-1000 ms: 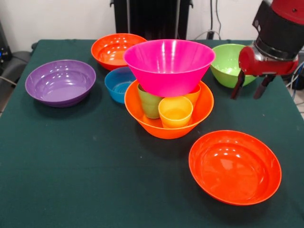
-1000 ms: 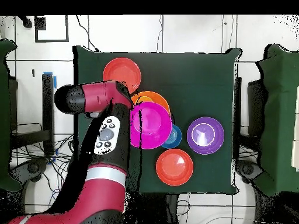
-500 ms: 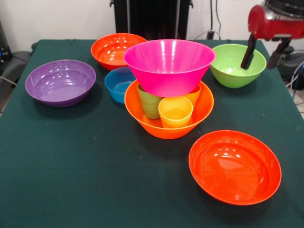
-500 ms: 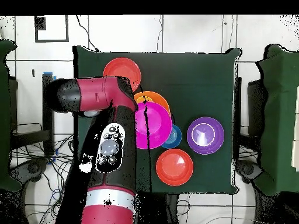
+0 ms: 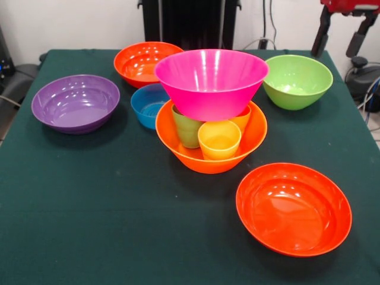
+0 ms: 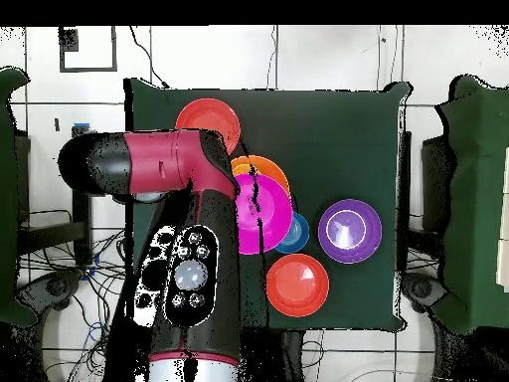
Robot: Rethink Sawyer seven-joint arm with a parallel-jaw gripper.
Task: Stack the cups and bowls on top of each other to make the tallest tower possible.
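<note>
The tower stands mid-table. Its base is the light orange bowl (image 5: 202,161), which holds the green cup (image 5: 186,130), the yellow cup (image 5: 219,140) and the orange cup (image 5: 243,119). The large pink bowl (image 5: 211,80) rests on the cups. From overhead the pink bowl (image 6: 266,211) covers most of the light orange bowl (image 6: 263,164). My gripper (image 5: 334,52) hangs open and empty at the top right, high above the table, to the right and in front of the lime green bowl (image 5: 297,80). In the overhead view the arm hides the gripper and the lime green bowl.
Loose bowls surround the tower: purple (image 5: 75,102) at left, small blue (image 5: 146,105) against the tower, one red-orange (image 5: 141,60) at the back and another (image 5: 293,208) at front right. Overhead shows purple (image 6: 350,230) and both red-orange bowls (image 6: 297,285) (image 6: 214,117).
My gripper has risen from lower down beside the lime green bowl to the top right edge, staying open and empty. No bowl or cup has moved.
</note>
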